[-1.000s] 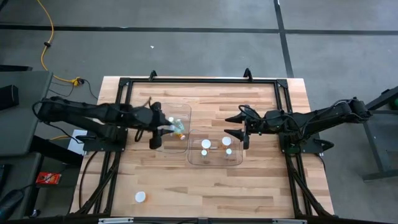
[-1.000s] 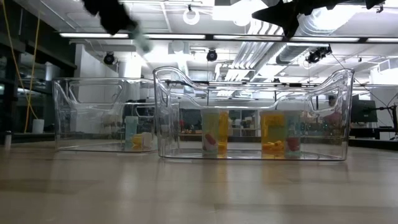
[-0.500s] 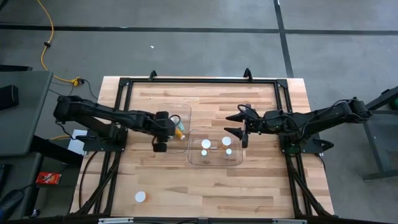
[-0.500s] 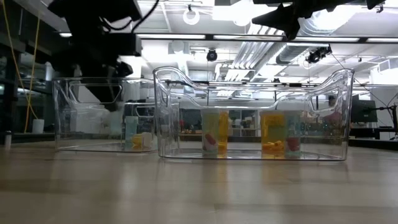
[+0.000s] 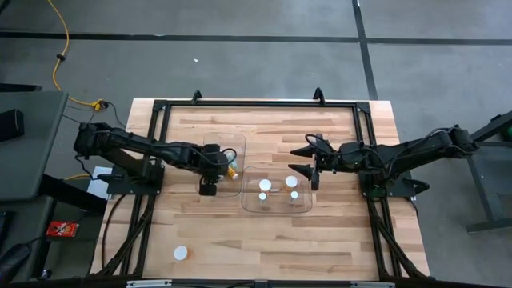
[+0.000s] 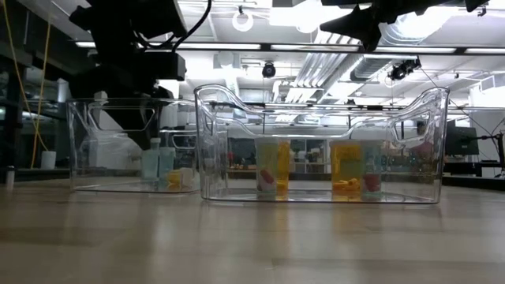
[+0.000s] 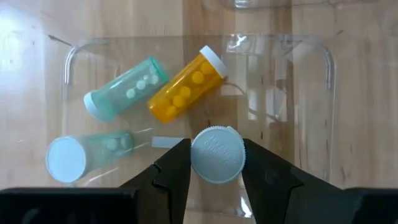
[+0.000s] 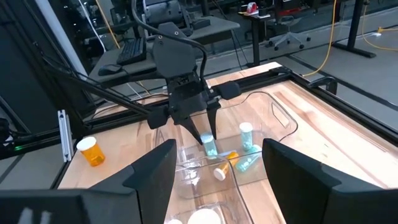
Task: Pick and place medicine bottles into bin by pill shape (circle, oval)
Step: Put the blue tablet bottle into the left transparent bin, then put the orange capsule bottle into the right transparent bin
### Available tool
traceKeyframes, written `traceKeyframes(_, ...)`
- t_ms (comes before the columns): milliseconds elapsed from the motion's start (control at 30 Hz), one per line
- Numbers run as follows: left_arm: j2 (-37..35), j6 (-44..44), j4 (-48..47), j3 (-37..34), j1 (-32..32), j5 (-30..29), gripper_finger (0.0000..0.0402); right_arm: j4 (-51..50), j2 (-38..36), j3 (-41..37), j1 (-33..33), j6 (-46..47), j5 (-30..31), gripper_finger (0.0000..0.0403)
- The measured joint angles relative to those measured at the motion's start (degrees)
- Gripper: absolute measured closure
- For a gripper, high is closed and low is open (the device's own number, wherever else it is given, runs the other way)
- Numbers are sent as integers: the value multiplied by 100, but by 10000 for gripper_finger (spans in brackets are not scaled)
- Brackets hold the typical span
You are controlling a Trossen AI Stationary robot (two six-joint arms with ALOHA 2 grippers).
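Note:
My left gripper (image 7: 217, 155) reaches down into the clear left bin (image 5: 240, 141), shut on a pale green bottle with a white cap (image 7: 217, 154). The bottle stands upright in the low view (image 6: 150, 164). In that bin also lie a pale green bottle (image 7: 127, 87) and an amber bottle (image 7: 186, 84) on their sides, and a third pale green one (image 7: 81, 152). My right gripper (image 5: 308, 164) hangs open and empty by the far right corner of the clear right bin (image 5: 276, 210). My left gripper pinches the bottle's round white cap (image 7: 217, 177) between its two fingers, one on each side. The fingers come from above, pointing down. The bottle stands upright, its bottom at the bin's floor; whether it rests there I cannot tell.
The right bin holds four upright bottles with white caps (image 5: 265, 185) (image 5: 291, 182) (image 5: 294, 194). One amber bottle with a white cap (image 5: 182, 253) stands alone near the table's front left. A black frame (image 5: 256, 104) runs around the table's edges.
My left gripper has tipped to point down, and gone down into the left bin with the pale green bottle, which now stands upright beside the others. My right gripper has kept still.

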Motion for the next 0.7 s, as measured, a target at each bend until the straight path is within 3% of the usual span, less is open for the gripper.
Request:
traceKeyframes(267, 0, -56, -20, 2, 2, -1, 223, -31, 0, 0, 0, -9, 0, 171)
traceKeyframes(433, 1, -35, -629, 442, 2, -66, 196, -30, 0, 0, 0, -9, 0, 171)
traceKeyframes(600, -446, -70, -1050, 1117, 0, -63, 193, -26, 0, 0, 0, -44, 1, 171)
traceKeyframes(700, -978, -366, -617, 1291, 0, -61, 194, -24, 0, 0, 0, -49, 0, 171)
